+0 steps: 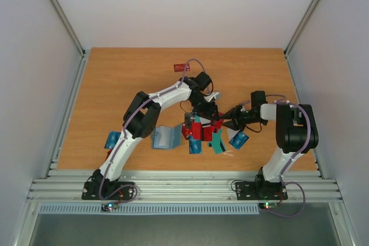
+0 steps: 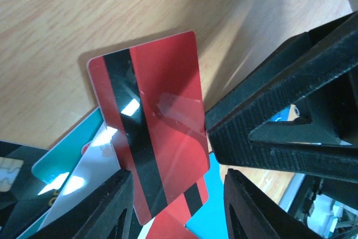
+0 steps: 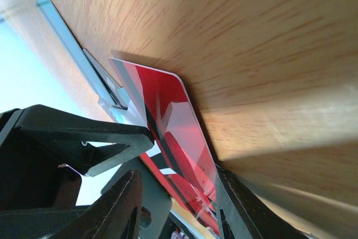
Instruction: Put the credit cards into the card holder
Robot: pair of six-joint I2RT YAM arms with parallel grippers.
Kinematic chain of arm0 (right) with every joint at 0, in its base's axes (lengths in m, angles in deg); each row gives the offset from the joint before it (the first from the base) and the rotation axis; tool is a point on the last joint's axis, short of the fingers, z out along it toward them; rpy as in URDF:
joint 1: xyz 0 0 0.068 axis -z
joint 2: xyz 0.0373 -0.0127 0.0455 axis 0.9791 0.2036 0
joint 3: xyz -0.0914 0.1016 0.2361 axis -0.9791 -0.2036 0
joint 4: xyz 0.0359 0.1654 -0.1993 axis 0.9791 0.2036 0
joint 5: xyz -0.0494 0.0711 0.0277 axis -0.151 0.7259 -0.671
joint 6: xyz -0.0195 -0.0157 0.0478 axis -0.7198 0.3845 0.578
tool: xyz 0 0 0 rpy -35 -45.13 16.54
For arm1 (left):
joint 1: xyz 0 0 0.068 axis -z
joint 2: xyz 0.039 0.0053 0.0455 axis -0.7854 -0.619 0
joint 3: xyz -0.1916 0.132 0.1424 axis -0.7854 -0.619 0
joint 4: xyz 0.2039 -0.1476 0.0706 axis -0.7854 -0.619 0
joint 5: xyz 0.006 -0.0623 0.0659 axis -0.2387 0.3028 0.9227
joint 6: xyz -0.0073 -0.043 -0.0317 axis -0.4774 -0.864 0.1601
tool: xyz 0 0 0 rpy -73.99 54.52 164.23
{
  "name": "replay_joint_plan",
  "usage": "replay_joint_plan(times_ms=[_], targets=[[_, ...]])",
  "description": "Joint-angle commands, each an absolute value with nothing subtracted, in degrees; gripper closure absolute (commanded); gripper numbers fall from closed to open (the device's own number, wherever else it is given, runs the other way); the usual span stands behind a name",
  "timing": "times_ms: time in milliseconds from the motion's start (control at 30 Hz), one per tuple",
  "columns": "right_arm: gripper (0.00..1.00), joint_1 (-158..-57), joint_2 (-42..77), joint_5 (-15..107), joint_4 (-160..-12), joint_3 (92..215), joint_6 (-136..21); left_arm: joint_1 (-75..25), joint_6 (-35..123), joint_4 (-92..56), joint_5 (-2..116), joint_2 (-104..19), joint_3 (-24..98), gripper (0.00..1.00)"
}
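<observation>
A red credit card with a black stripe (image 2: 162, 132) stands tilted up on edge over the pile of cards (image 1: 202, 133) at mid-table. My left gripper (image 1: 206, 109) is open, and its fingers (image 2: 106, 205) straddle the card's lower end without closing on it. My right gripper (image 1: 228, 117) is open too; one ribbed finger (image 2: 268, 132) presses against the card's edge. In the right wrist view the card (image 3: 179, 121) leans against the right-hand finger (image 3: 235, 205). The card holder (image 1: 166, 137) lies open, left of the pile, showing light blue-grey pockets.
A blue card (image 1: 112, 139) lies at the left near the front edge. A blue card (image 1: 239, 139) lies right of the pile. A lone red card (image 1: 180, 67) lies farther back. Teal, white and blue cards (image 2: 72, 160) lie under the raised card.
</observation>
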State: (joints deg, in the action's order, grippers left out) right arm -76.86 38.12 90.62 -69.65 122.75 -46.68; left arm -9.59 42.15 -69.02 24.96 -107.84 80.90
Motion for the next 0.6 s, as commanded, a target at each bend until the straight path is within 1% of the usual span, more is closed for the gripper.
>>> replay_joint_plan(times_ms=[0,200,300,433,567], targets=[[0.62,-76.7,39.9,88.1,-71.6,121.4,-47.9,-7.6,39.5,-66.5,19.8,-109.6,78.1,0.54],[0.63,-76.7,39.4,89.8,-72.3,121.2,-48.5,-7.6,36.2,-61.8,16.8,-108.4,75.0,0.54],[0.65,-76.7,38.9,88.4,-67.9,122.0,-50.4,-7.6,34.5,-60.4,18.9,-107.0,73.6,0.55],[0.65,-76.7,35.3,85.0,-59.5,124.6,-55.1,-7.7,33.7,-61.5,23.4,-103.8,73.1,0.56],[0.64,-76.7,31.7,82.3,-53.2,126.4,-58.8,-7.9,34.0,-62.6,24.9,-101.1,73.4,0.56]])
